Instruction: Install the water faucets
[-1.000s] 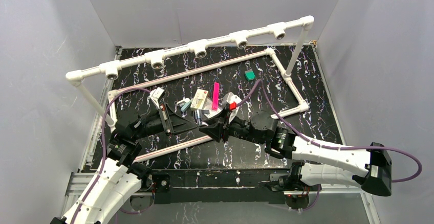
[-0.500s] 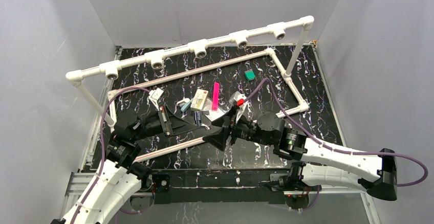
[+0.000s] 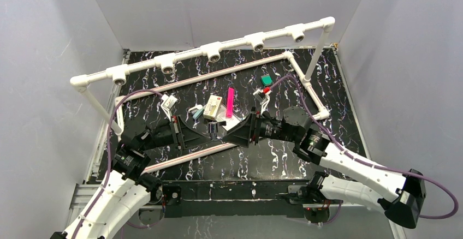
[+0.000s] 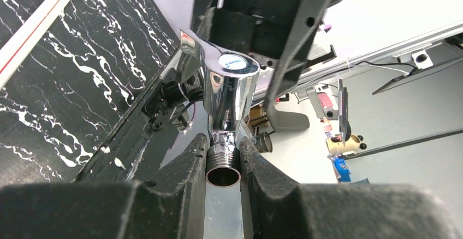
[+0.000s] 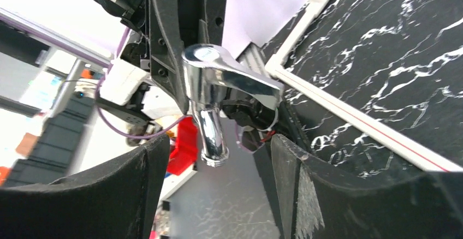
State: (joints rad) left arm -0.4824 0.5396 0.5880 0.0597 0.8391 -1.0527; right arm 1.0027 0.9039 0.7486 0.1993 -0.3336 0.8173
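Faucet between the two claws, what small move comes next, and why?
Probably close the right claw on the faucet: its fingers stand open either side, while the left claw pinches the threaded end that a pipe socket needs.

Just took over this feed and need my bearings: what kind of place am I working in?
Most likely a lab test cell, not a real bathroom: plain grey panel walls box in a marbled black tabletop, and a white pipe frame with open sockets stands on it.
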